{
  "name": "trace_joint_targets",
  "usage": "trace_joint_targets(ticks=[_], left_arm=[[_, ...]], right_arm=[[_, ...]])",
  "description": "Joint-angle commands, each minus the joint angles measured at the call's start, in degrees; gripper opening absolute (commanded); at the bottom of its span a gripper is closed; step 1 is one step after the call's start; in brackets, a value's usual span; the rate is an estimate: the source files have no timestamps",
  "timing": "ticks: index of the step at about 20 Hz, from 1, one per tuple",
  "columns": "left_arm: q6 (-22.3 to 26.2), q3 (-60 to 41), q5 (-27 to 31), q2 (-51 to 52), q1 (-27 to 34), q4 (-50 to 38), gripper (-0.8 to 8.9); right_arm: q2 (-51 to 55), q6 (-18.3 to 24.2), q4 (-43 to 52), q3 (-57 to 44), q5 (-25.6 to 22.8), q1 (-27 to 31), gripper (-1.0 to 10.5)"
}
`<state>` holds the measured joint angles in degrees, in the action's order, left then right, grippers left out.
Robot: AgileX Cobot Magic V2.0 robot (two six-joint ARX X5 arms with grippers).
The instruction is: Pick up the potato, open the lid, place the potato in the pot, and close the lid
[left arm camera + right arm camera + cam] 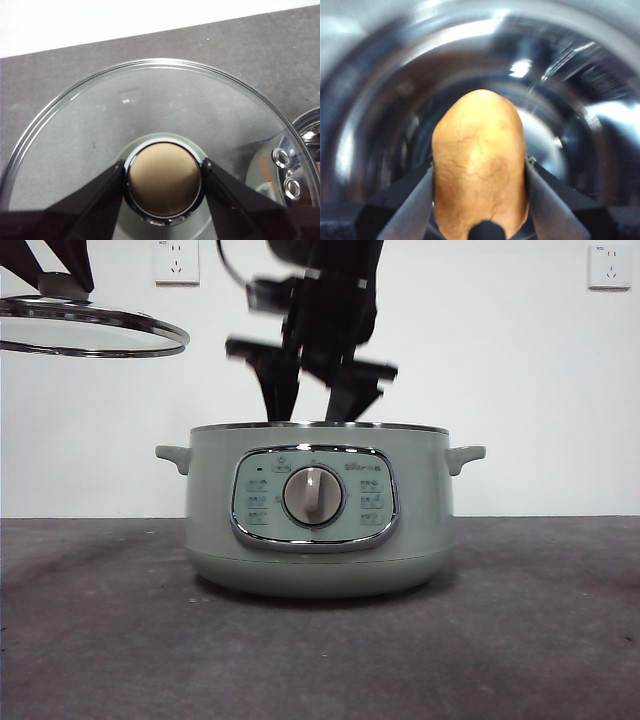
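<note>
left hand [163, 186] clamped on knob of clear domed glass lid [95, 337], held aside, clearing the opening | right hand [479, 200] clamped on lumpy orange-brown potato [479, 172], inside round sage-green pot [318, 515] on grey bench [100, 640], ready for release

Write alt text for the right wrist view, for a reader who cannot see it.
The right gripper holds the orange-brown potato between its two black jaws, over the shiny, blurred metal inside of the pot. The potato fills the middle of the picture and nothing else shows inside the pot.
</note>
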<state>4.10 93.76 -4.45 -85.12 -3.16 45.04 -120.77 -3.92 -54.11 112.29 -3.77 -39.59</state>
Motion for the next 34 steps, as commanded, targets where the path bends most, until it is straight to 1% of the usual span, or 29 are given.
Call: trace_joint_targets(ticks=[1, 3, 4, 5, 6, 7, 9, 11, 14, 17, 19, 20, 23, 27, 30, 34], left_arm=[[0.7, 0.6, -0.5, 0.6, 0.0, -2.2, -0.09], [0.7, 0.6, -0.5, 0.6, 0.0, -2.3, -0.09], [0.7, 0.6, -0.5, 0.6, 0.0, -2.2, -0.09], [0.7, 0.5, -0.6, 0.6, 0.0, -2.2, -0.09], [0.7, 0.5, -1.9, 0.6, 0.0, -1.9, -0.09], [0.6, 0.5, -3.2, 0.6, 0.0, -1.5, -0.09], [0.5, 0.5, -3.5, 0.6, -0.2, -1.1, -0.09], [0.0, 0.5, -3.5, 0.6, -0.9, -0.7, -0.09], [-1.8, 0.5, -3.5, 0.6, -3.2, -0.5, -0.09], [-2.9, 0.5, -3.4, 0.6, -8.7, -0.4, -0.09], [-4.1, 0.5, -3.4, -0.2, -13.0, -0.4, -0.09], [-4.5, 0.5, -3.2, -0.7, -15.2, -0.4, -0.09], [-5.2, 0.5, -3.0, -3.2, -21.1, -0.5, -0.09], [-4.6, 0.5, -3.0, -6.8, -26.4, -0.9, -0.09], [-4.7, 0.5, -3.0, -8.5, -28.2, -1.4, -0.09], [-5.6, 0.5, -3.4, -11.7, -29.9, -2.0, -0.09]], right_arm=[[-2.5, 0.7, -0.5, 0.3, 1.9, -0.1, 0.0], [-3.3, 0.5, -1.6, 0.3, 1.9, -0.1, 0.3], [-3.5, 0.4, -1.9, 0.3, 1.9, -0.1, 1.6], [-3.6, 0.4, -2.1, 0.3, 1.8, -0.1, 3.7], [-3.6, 0.5, -2.4, 0.3, 1.6, -0.1, 5.2], [-3.6, 0.4, -2.6, 0.4, 0.7, -0.1, 5.8], [-2.2, -0.3, -4.3, 1.8, 0.3, -0.1, 5.8], [1.2, -0.4, -8.0, 3.1, -0.2, -0.6, 5.8], [9.2, -0.4, -14.1, 3.1, -4.2, -0.9, 6.1], [18.6, -0.8, -20.2, 2.8, -7.3, -0.9, 6.1], [23.4, -0.7, -24.5, 2.8, -7.7, -0.9, 6.1], [25.8, -0.6, -24.8, 2.3, -7.6, -0.9, 6.1], [34.1, -0.7, -24.9, -3.0, -7.6, -0.9, 6.1], [47.4, -2.1, -24.9, -15.8, -7.8, -0.9, 6.1], [56.6, -5.2, -24.8, -23.9, -7.8, -0.9, 6.1], [64.9, -9.4, -24.8, -30.6, -7.1, -0.9, 6.0]])
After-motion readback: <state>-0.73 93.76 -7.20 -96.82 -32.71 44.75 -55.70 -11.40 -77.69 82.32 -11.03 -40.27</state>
